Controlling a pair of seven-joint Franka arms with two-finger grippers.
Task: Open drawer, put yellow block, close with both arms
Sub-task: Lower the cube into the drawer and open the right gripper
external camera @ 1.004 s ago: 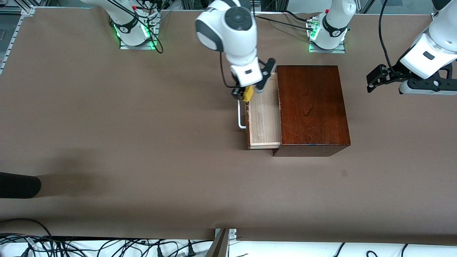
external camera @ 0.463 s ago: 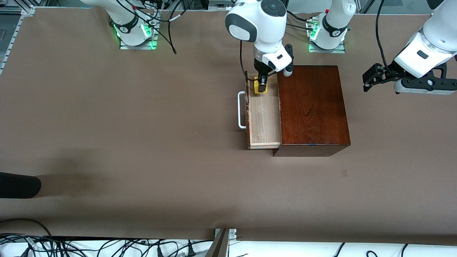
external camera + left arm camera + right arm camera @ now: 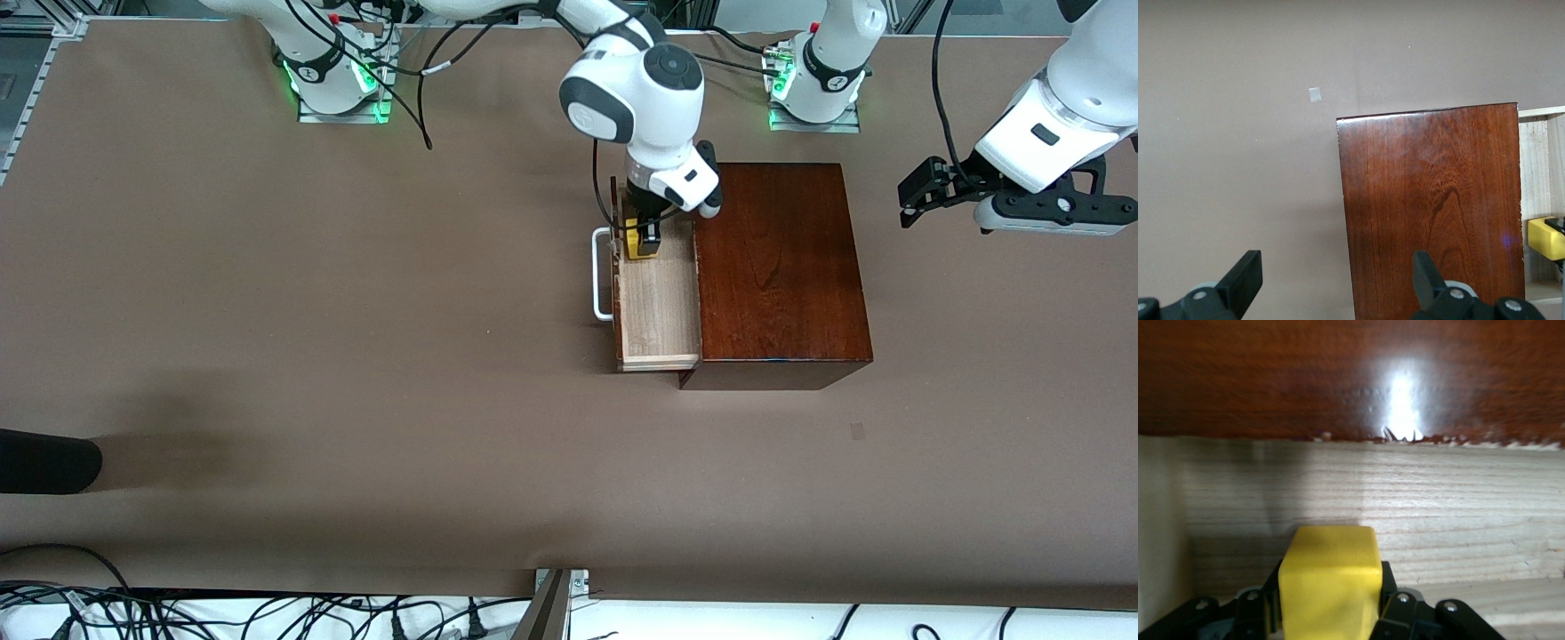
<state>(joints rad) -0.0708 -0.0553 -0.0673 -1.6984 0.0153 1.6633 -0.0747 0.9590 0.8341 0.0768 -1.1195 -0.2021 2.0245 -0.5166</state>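
Observation:
The drawer (image 3: pixel 658 307) stands pulled out of the dark mahogany box (image 3: pixel 778 267), its pale wood tray open and its white bar handle (image 3: pixel 601 274) toward the right arm's end. My right gripper (image 3: pixel 642 240) reaches down into the tray's end nearest the robots' bases, shut on the yellow block (image 3: pixel 636 244). In the right wrist view the yellow block (image 3: pixel 1330 577) fills the space between the black fingers, over the tray's floor (image 3: pixel 1438 513). My left gripper (image 3: pixel 925 191) hangs open over the table off the box's end, holding nothing. The left wrist view shows the box (image 3: pixel 1431 207) and the block (image 3: pixel 1546 238).
A dark object (image 3: pixel 44 460) lies at the table's edge, toward the right arm's end. Cables (image 3: pixel 267 613) run along the edge nearest the camera. A small pale mark (image 3: pixel 856 431) sits on the brown table nearer the camera than the box.
My right gripper has carried the yellow block from above the drawer's front edge down into the tray. My left arm has shifted slightly toward the box.

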